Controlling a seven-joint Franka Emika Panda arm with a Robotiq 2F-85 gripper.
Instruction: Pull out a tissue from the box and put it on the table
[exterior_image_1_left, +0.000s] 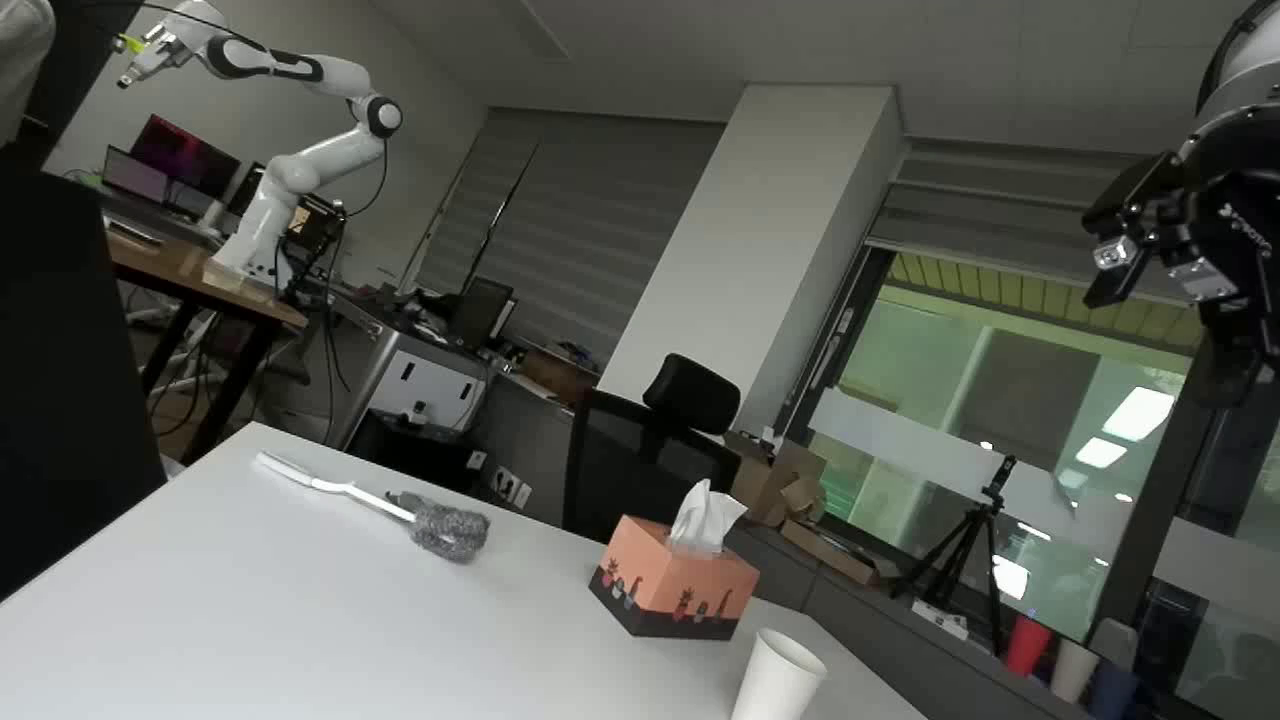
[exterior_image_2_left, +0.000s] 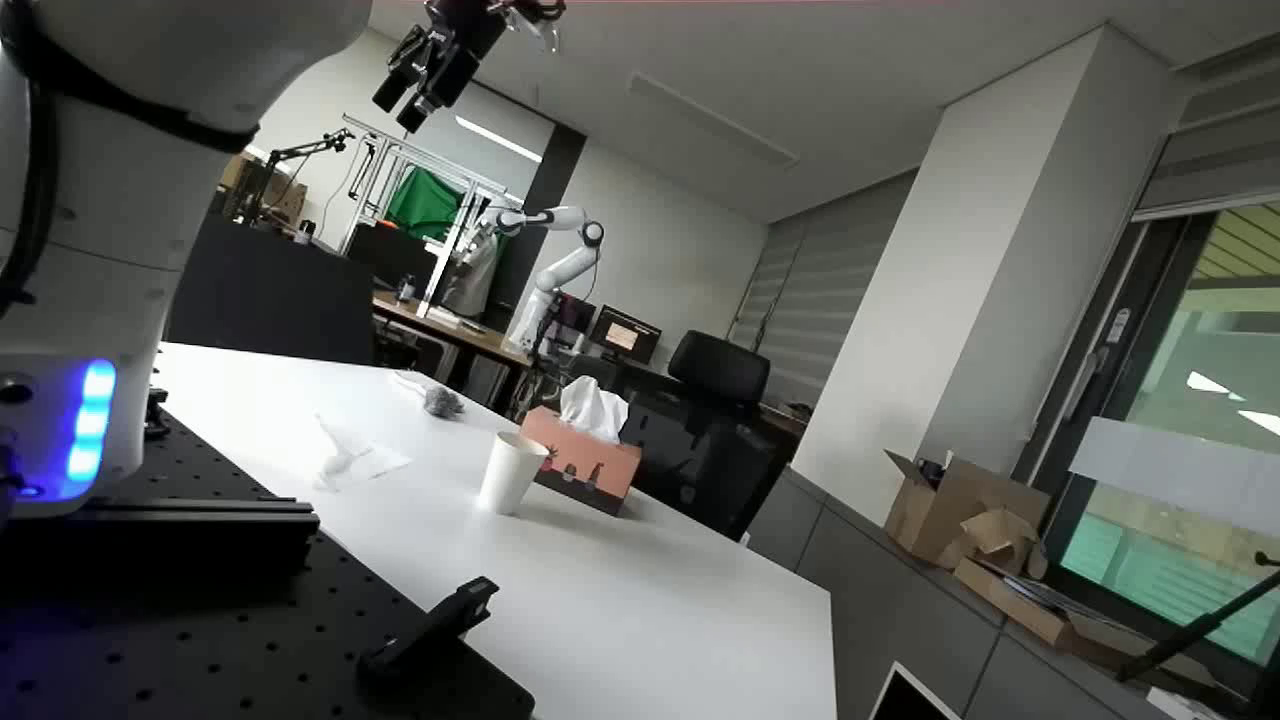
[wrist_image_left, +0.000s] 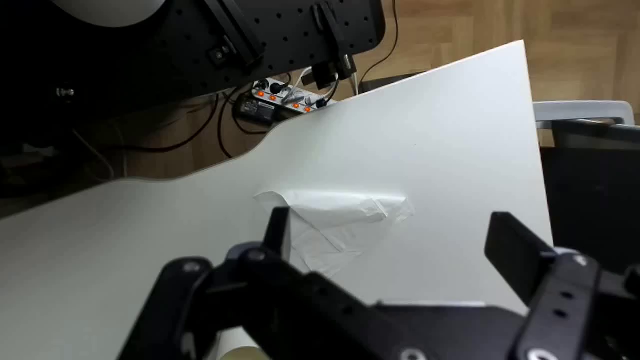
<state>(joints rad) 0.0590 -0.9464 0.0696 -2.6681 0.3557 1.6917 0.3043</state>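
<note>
A loose white tissue (wrist_image_left: 345, 225) lies crumpled and partly folded on the white table (wrist_image_left: 450, 125); it also shows in an exterior view (exterior_image_2_left: 360, 462). The orange and black tissue box (exterior_image_1_left: 670, 590) stands upright on the table, with another tissue (exterior_image_1_left: 705, 515) sticking up from its top. The box also shows in an exterior view (exterior_image_2_left: 580, 455); it is out of the wrist view. My gripper (wrist_image_left: 390, 220) is open and empty, high above the table, over the loose tissue in the wrist view. It also shows raised in both exterior views (exterior_image_1_left: 1160, 335) (exterior_image_2_left: 398, 112).
A white paper cup (exterior_image_1_left: 780, 675) stands near the box, also in an exterior view (exterior_image_2_left: 512, 472). A grey brush (exterior_image_1_left: 450, 530) with a white handle lies on the table. A black clamp (exterior_image_2_left: 430, 630) sits on the base plate's edge. A power strip (wrist_image_left: 295, 97) lies beyond the table edge.
</note>
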